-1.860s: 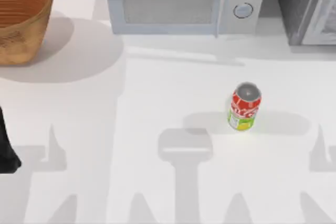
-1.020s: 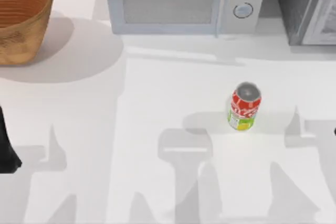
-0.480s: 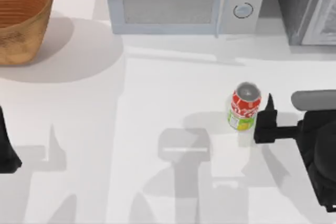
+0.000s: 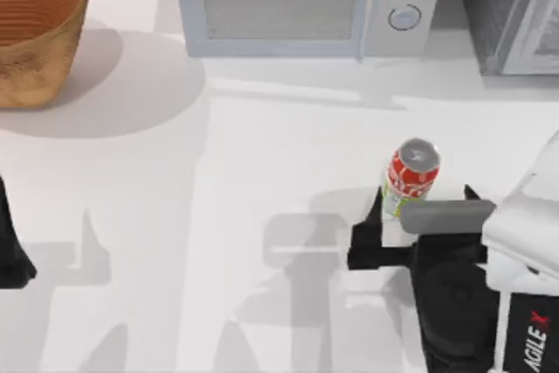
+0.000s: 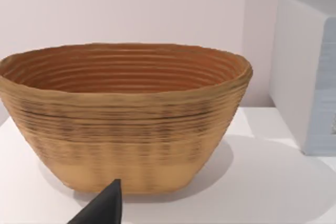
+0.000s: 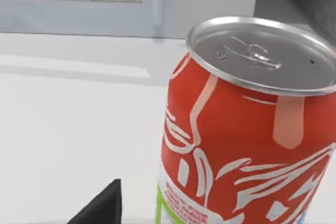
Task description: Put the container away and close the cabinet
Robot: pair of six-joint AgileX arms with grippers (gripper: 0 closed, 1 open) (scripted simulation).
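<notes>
The container (image 4: 409, 179), a small can with a silver top, red-and-white label and yellow-green base, stands on the white table right of centre. My right gripper (image 4: 424, 202) is open, one dark finger on each side of the can's base, the can just beyond the fingertips. In the right wrist view the container (image 6: 247, 129) is very close, with one fingertip (image 6: 105, 208) beside it. The cabinet (image 4: 498, 6) is the dark grey speckled unit at the back right, its pale door panel (image 4: 540, 32) angled outward. My left gripper (image 4: 10, 255) is parked at the table's left edge.
A white microwave (image 4: 297, 2) with two round knobs stands at the back centre, left of the cabinet. A woven brown basket (image 4: 35, 28) sits at the back left, close before the left wrist camera as the basket (image 5: 126, 114).
My right arm has come in from the right edge and moved left, bringing its open fingers to either side of the can. The left arm has not moved.
</notes>
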